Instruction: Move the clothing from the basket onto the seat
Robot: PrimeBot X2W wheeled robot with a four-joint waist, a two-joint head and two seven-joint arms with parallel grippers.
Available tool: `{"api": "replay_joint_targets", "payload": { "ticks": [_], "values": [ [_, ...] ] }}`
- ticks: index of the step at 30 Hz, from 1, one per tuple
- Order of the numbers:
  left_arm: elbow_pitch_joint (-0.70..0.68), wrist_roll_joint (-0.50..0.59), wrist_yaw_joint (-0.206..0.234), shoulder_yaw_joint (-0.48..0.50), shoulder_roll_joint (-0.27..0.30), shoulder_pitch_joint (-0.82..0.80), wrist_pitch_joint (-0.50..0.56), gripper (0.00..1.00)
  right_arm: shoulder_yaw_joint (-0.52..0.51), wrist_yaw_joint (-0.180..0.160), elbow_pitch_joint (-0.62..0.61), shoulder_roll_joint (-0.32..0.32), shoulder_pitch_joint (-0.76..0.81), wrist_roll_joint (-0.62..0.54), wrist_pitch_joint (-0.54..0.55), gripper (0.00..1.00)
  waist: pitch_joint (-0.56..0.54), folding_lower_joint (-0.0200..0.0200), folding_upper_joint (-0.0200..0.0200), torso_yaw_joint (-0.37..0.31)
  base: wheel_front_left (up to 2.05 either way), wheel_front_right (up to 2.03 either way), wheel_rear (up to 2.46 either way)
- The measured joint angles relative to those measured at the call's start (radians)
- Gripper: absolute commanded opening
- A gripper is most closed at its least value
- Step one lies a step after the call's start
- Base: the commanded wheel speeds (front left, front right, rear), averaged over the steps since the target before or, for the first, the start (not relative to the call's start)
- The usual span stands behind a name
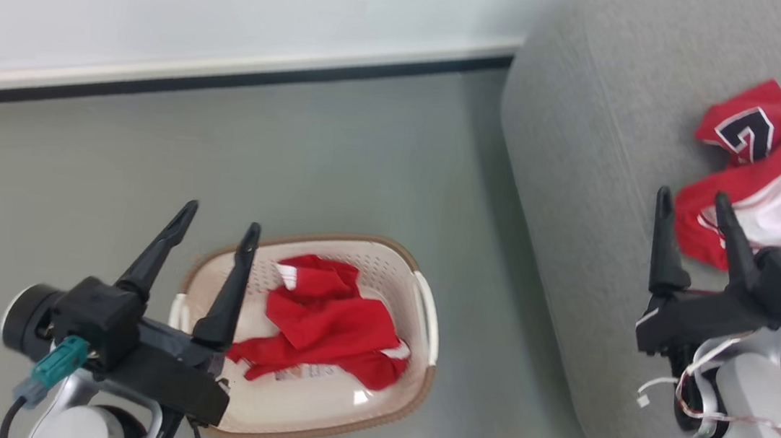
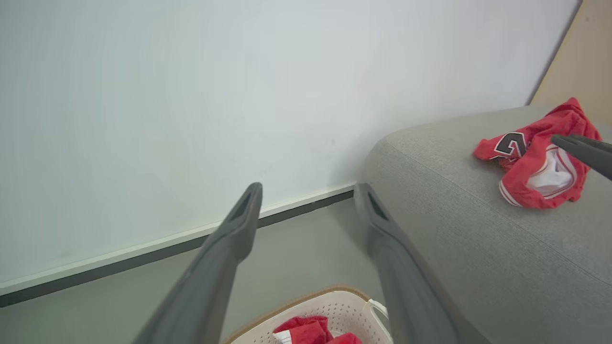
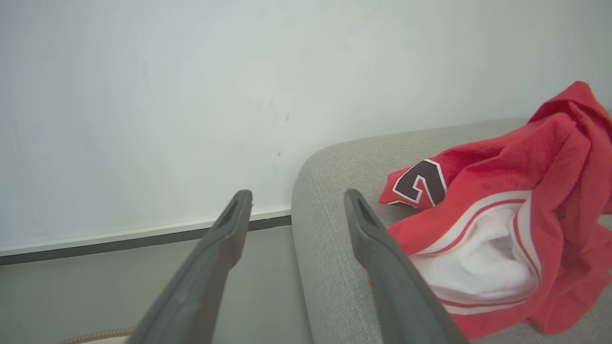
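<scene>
My left gripper stands fully spread and empty over the left side of the laundry basket. My right gripper, likewise spread and empty, hangs over the grey sofa, just beside the numbered red jersey lying there. One red garment lies crumpled in the basket.

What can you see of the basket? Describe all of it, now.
The basket is cream plastic with perforated walls, a brown woven-look rim and white side handles. It stands upright on the grey floor, beside the sofa without touching it. A crumpled red garment with white trim lies inside, partly over a label too blurred to read.
</scene>
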Motion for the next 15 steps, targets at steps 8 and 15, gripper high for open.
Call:
{"api": "replay_joint_targets", "payload": {
  "ticks": [8, 15],
  "values": [
    [0.046, -0.02, 0.027, 0.053, -0.02, 0.052, -0.026, 1.0, 0.001, -0.001, -0.067, 0.013, 0.078, -0.021, 0.0, 1.0, -0.073, 0.0, 0.0, 0.054, 0.0, 0.0, 0.0],
    [0.061, -0.024, 0.04, 0.085, -0.039, 0.118, -0.037, 1.0, 0.003, -0.005, -0.103, 0.016, 0.141, -0.038, 0.0, 1.0, -0.134, 0.0, -0.0001, 0.091, 0.0, 0.0, 0.0]
  ]
}}
